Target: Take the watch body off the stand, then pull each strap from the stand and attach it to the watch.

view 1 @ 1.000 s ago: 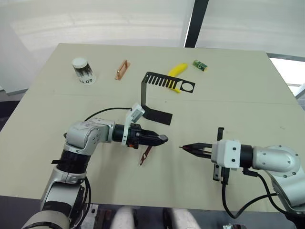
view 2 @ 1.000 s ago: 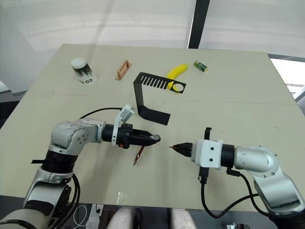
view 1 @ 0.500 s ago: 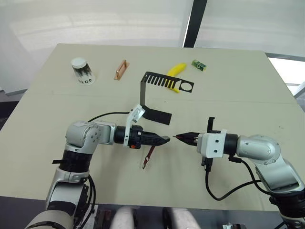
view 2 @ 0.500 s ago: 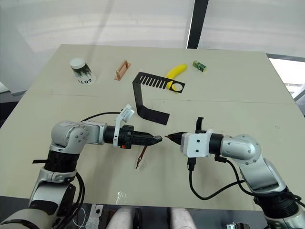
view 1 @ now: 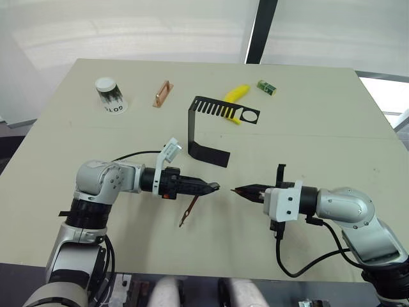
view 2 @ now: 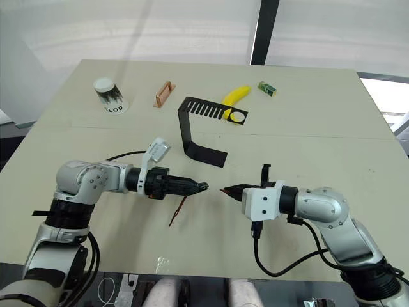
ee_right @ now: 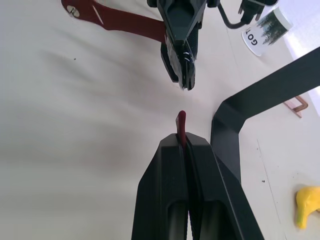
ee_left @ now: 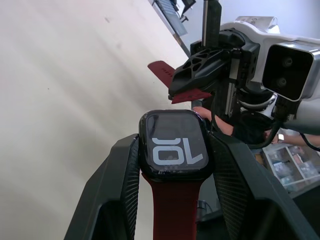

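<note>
My left gripper [view 1: 214, 187] is shut on the watch body [ee_left: 174, 145], a dark rounded-square case with white digits on its screen. One maroon strap [view 1: 188, 212] sticks out from the case, clear of the table. My right gripper [view 1: 240, 190] is shut on the other maroon strap [ee_right: 181, 123], whose end sticks out past the fingertips. The two grippers point at each other above the table's front middle, a short gap apart. The black stand [view 1: 191, 125] sits behind them with its slotted arm and ring [view 1: 253, 117] bare.
At the back of the table stand a paper cup [view 1: 110, 94], a copper-coloured handle bar [view 1: 163, 93], a yellow banana [view 1: 236, 96] behind the stand's arm, and a small green box [view 1: 267, 87]. Cables trail from both wrists.
Over the second, my right gripper has come left with its strap to face the left one. In the last half second the left gripper drew back slightly, widening the gap.
</note>
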Robot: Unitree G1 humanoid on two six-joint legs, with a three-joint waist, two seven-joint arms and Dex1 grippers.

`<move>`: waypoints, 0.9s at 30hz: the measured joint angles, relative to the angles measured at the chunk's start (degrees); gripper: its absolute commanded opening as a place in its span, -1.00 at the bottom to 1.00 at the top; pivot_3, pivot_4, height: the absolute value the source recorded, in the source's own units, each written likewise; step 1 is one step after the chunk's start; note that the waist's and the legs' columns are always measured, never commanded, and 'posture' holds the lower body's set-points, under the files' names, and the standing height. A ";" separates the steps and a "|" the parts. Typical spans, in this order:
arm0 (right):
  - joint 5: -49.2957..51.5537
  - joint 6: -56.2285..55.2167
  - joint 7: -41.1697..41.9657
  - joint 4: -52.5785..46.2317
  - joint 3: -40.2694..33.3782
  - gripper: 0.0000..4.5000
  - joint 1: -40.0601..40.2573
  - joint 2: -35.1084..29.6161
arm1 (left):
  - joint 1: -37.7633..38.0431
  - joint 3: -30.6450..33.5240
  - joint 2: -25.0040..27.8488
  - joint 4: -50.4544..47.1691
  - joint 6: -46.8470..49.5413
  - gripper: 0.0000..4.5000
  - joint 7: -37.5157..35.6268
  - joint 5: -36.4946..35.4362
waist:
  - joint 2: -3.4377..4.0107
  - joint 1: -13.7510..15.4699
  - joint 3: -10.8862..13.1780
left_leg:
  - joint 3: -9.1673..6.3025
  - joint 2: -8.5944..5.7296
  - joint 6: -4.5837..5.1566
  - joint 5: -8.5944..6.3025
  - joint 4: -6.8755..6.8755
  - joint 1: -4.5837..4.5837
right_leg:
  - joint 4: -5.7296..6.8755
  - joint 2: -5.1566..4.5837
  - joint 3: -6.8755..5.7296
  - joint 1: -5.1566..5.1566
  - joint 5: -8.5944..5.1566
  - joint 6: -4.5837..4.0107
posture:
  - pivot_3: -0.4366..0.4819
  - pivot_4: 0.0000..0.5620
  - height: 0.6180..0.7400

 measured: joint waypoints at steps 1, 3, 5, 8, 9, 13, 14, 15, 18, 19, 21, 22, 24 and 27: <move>-0.01 -0.01 0.00 -0.45 -0.01 -1.00 0.10 0.00 | 0.02 -0.64 0.51 0.59 -0.65 -0.28 -1.16 -0.03 | 0.00 0.03 0.00 | -0.01 0.00 0.00 0.00 0.00 0.00 | -0.01 0.00 0.00 0.00 0.00 0.00 | -0.05 -0.47 1.00; 0.00 0.05 -0.07 -2.14 -0.13 -1.00 0.40 0.06 | 0.01 -2.59 1.44 4.00 -3.62 -0.28 -4.23 0.26 | 0.00 -0.01 0.00 | 0.00 0.00 0.00 0.00 0.00 0.00 | 0.00 0.00 0.00 0.00 0.00 0.00 | -0.05 -0.47 1.00; 0.00 0.52 -0.34 -2.40 -0.13 -1.00 0.38 0.60 | -0.09 -3.83 1.93 6.08 -5.45 -0.28 -6.21 0.44 | 0.00 -0.02 0.00 | -0.01 0.00 0.00 0.00 0.00 0.01 | 0.00 0.00 0.00 -0.01 0.00 0.00 | -0.05 -0.47 1.00; 0.00 1.12 -0.43 -3.21 -0.10 -1.00 0.38 1.31 | -0.09 -4.99 2.12 7.42 -6.98 -0.28 -7.11 1.13 | 0.00 -0.01 0.00 | -0.01 0.00 0.00 0.00 0.00 0.00 | 0.01 0.00 0.00 -0.01 0.00 0.00 | -0.05 -0.47 1.00; -0.02 1.15 -0.43 -3.42 -0.09 -1.00 0.38 1.40 | -0.08 -5.03 2.13 7.71 -7.24 -0.28 -7.27 1.19 | 0.00 0.00 0.00 | -0.01 0.00 0.00 0.00 0.00 0.00 | 0.01 -0.01 0.00 -0.01 0.00 0.00 | -0.05 -0.47 1.00; -0.09 1.26 -0.44 -3.90 -0.04 -1.00 0.36 1.74 | -0.09 -5.27 2.05 7.98 -7.58 -0.28 -7.33 1.24 | 0.00 -0.01 0.00 | -0.02 0.01 0.00 0.00 0.00 0.00 | 0.03 0.00 0.00 -0.01 0.00 0.00 | -0.05 -0.47 1.00; -0.13 1.26 -0.44 -3.89 0.02 -1.00 0.36 1.78 | -0.09 -5.27 1.92 7.98 -7.61 -0.28 -7.33 1.24 | 0.00 -0.01 0.00 | -0.01 0.01 0.00 0.00 0.00 0.00 | 0.04 -0.01 0.00 -0.02 0.00 0.00 | -0.05 -0.47 1.00; -0.16 1.27 -0.44 -3.90 0.09 -1.00 0.36 1.81 | -0.09 -5.28 1.79 7.98 -7.61 -0.28 -7.32 1.24 | 0.00 0.00 0.00 | -0.01 0.01 0.00 0.00 0.00 0.00 | 0.03 -0.01 0.00 -0.01 0.00 0.00 | -0.05 -0.47 1.00; -0.24 1.30 -0.44 -3.89 0.83 -1.00 0.35 1.93 | -0.28 -5.28 1.40 7.98 -7.54 -0.28 -7.22 1.23 | 0.00 -0.01 0.00 | -0.02 0.01 0.00 0.00 0.00 0.00 | 0.05 0.00 0.00 -0.02 0.00 0.00 | -0.05 -0.47 1.00; -0.31 1.32 -0.44 -3.89 1.32 -1.00 0.33 2.01 | -0.48 -5.28 1.25 7.98 -7.51 -0.28 -7.18 1.22 | 0.00 0.00 0.00 | -0.01 0.01 0.00 0.00 0.00 0.00 | 0.05 0.00 0.00 -0.01 0.00 0.00 | -0.05 -0.47 1.00; -0.72 1.34 -0.44 -3.88 1.74 -1.00 0.30 2.26 | -1.00 -5.28 1.04 7.98 -7.43 -0.28 -7.08 1.21 | 0.00 0.00 0.00 | -0.01 0.00 0.00 0.00 0.00 0.00 | 0.05 -0.01 0.00 -0.01 0.00 0.00 | -0.05 -0.47 1.00; -0.90 1.34 -0.44 -3.88 1.77 -1.00 0.11 2.35 | -1.27 -5.27 0.90 7.98 -7.40 -0.28 -7.03 1.19 | 0.00 -0.01 0.00 | -0.01 0.00 0.00 0.00 0.00 0.00 | 0.05 0.00 0.00 -0.01 0.00 0.00 | -0.05 -0.47 1.00; -1.19 1.44 -0.44 -3.88 1.79 -1.00 -0.29 2.54 | -1.51 -5.27 0.60 7.97 -7.34 -0.28 -6.95 1.13 | 0.00 -0.03 0.00 | -0.01 0.01 0.00 0.00 0.00 0.00 | 0.05 0.00 0.00 -0.02 0.00 0.00 | -0.05 -0.47 1.00; -1.38 2.19 -0.44 -3.88 1.79 -1.00 -0.51 2.97 | -1.51 -5.26 0.42 7.97 -7.29 -0.28 -6.79 1.12 | 0.00 -0.03 0.00 | -0.01 0.01 0.00 0.00 0.00 0.00 | 0.08 0.00 0.00 -0.03 0.00 0.00 | -0.05 -0.47 1.00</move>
